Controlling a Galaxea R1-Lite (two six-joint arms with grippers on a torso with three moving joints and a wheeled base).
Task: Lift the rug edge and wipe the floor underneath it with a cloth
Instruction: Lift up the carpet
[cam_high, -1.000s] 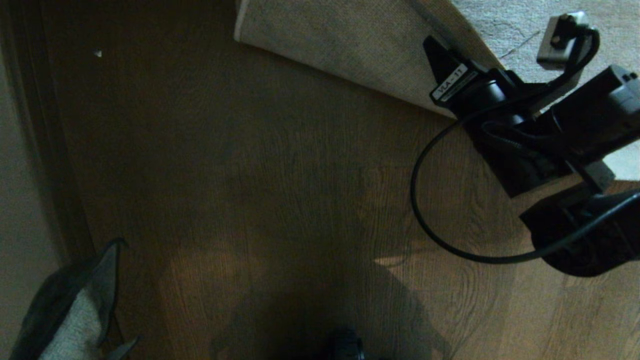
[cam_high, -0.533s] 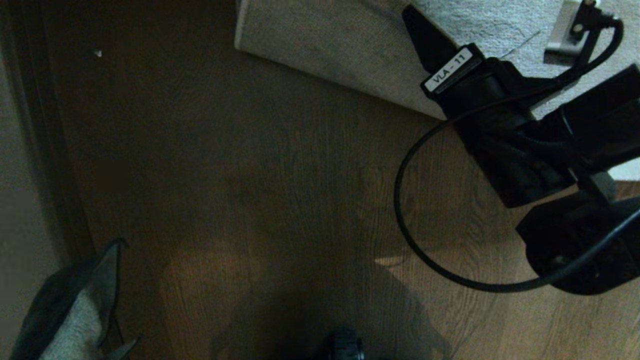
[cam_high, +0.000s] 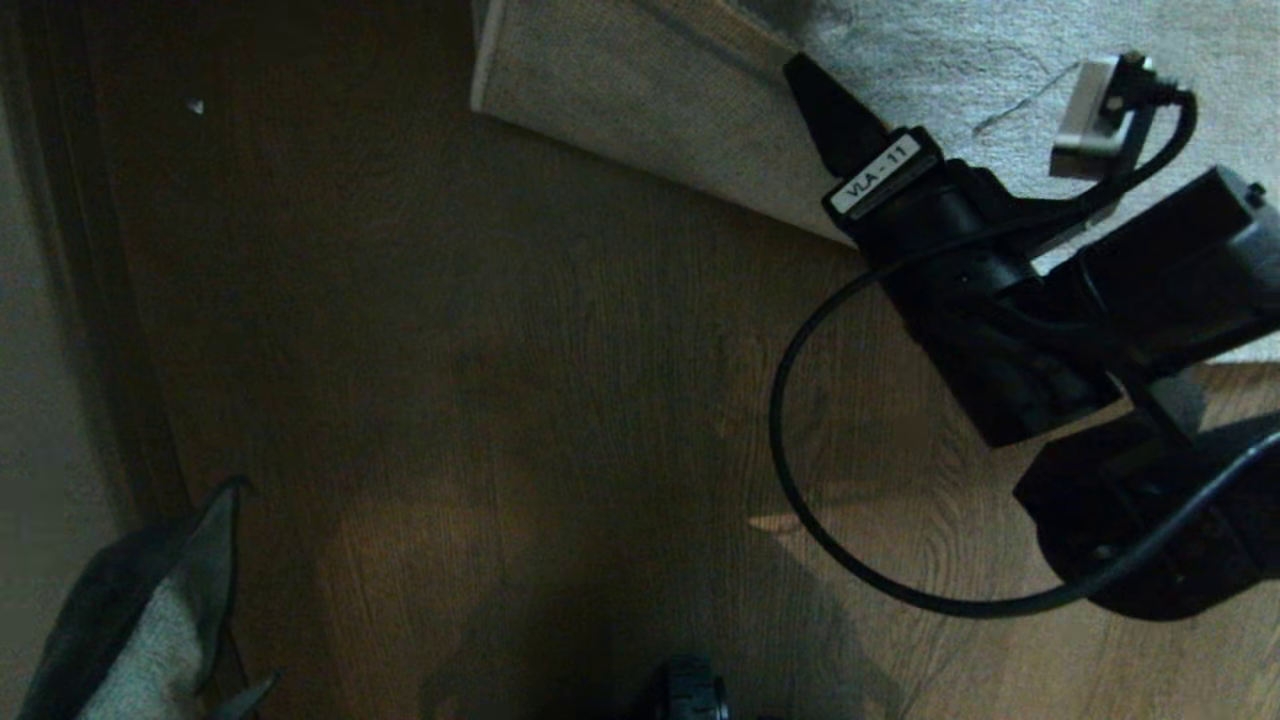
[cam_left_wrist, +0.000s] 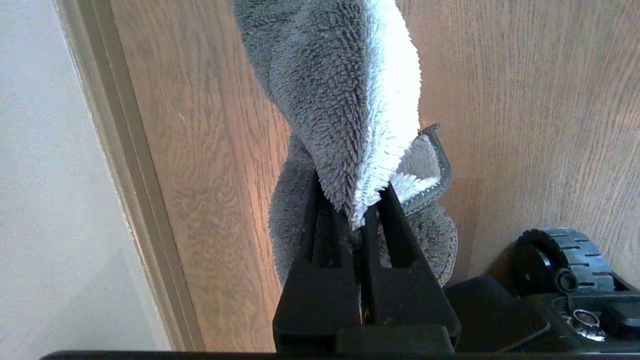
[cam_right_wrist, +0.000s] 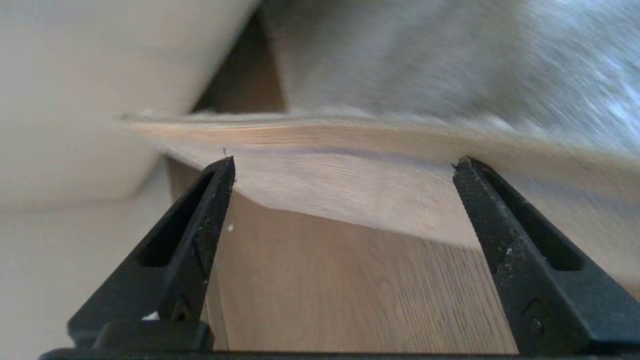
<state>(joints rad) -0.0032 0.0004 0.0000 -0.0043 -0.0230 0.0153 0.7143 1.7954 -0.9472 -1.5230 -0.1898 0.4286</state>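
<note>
Currently, left to right:
Wall side: a pale wall and dark baseboard (cam_high: 110, 330) run along the far-left margin.
Cloth: the cloth (cam_high: 140, 610) hangs at the near left, grey fuzzy pile with a dark border, above the floor.
Left gripper: the left gripper (cam_left_wrist: 361, 220) has its fingers clamped tight on a fold of the cloth; a black wheel (cam_left_wrist: 565, 260) of the base shows near it.
Floor: the floor (cam_high: 520, 380), dark brown planks with wavy grain, fills the middle.
Rug edge: the rug edge (cam_high: 650, 110) lies at the far centre, folded back with its paler smooth backing up.
Right gripper: the right gripper (cam_right_wrist: 345, 170) is at the far right by the fold, its fingers spread wide with nothing between them, tips just beside the raised border.
</note>
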